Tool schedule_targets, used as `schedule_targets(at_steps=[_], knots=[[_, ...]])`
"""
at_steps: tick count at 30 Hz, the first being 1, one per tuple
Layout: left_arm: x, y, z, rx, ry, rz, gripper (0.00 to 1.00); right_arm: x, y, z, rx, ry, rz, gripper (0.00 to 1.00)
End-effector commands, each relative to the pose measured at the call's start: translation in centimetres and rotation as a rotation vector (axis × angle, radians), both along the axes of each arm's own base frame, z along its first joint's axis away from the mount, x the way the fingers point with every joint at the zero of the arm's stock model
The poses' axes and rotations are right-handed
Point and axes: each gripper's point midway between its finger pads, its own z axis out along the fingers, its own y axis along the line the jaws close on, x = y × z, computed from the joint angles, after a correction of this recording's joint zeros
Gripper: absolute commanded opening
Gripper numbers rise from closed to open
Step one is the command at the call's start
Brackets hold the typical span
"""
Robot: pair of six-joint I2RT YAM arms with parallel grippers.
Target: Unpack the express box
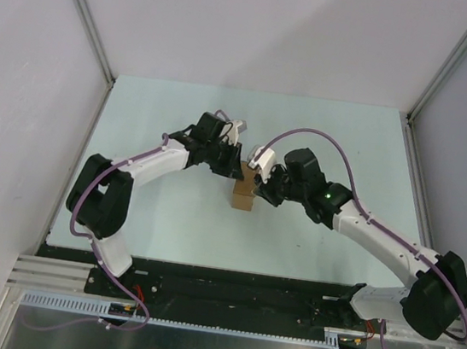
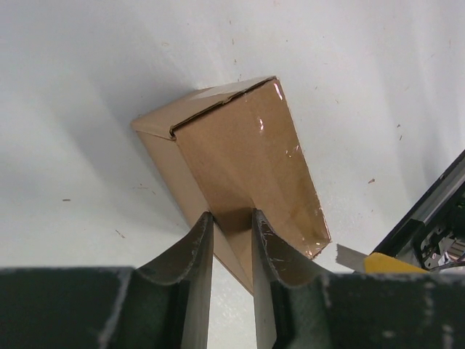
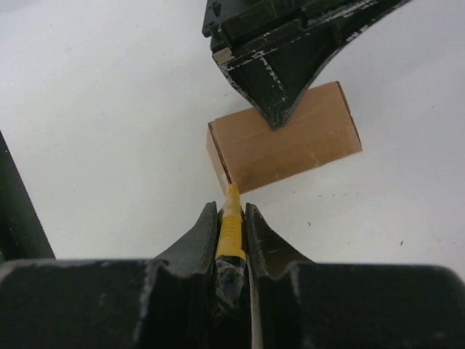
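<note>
right gripper around knife, tip at express box

a lab test cell: bare white walls, aluminium frame rails.

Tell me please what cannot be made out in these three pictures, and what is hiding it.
- Left wrist view: the left tool itself blocks the contact, so it is unclear whether it grips the express box or only presses on it.
- Right wrist view: the utility knife in the right tool has a blade tip too small to tell whether it cuts.
- Top view: both tools cover the box top, so its flaps cannot be judged.
</note>
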Motion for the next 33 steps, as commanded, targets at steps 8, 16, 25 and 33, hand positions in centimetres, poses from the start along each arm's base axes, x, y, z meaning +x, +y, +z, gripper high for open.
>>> schedule_targets(at_steps=[8, 16, 25, 33], knots=[[-3.5, 5.8, -6.9, 0.300, 0.156, 0.000, 0.19, 0.0, -0.2, 4.9, 0.131, -0.006, -0.054, 0.00], [-1.4, 2.9, -0.3, 0.133, 0.054, 0.009, 0.51, -1.6, -0.2, 4.5, 0.193, 0.157, -0.130, 0.00], [2.8, 1.6, 8.8, 0.024, -0.160, 0.058, 0.74, -5.2, 1.7, -0.2, 0.215, 0.295, -0.131, 0.00], [8.0, 1.6, 8.8, 0.029, -0.153, 0.187, 0.75, -2.1, 2.1, -3.3, 0.261, 0.311, -0.391, 0.00]])
